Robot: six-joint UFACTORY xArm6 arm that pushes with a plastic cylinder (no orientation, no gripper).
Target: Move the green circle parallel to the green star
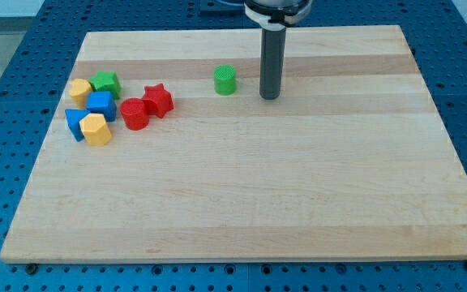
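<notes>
The green circle (pixel 225 79) stands alone on the wooden board (pixel 250 203), near the view's top centre. The green star (pixel 104 83) lies at the view's upper left, in a cluster of blocks. My tip (pixel 269 96) rests on the board just to the right of the green circle, a small gap apart from it. The circle and the star sit at about the same height in the view.
The cluster at the left holds a yellow block (pixel 79 89), a blue block (pixel 100 104), a blue block (pixel 74 123), a yellow hexagon (pixel 96 130), a red cylinder (pixel 134 114) and a red star (pixel 158 100).
</notes>
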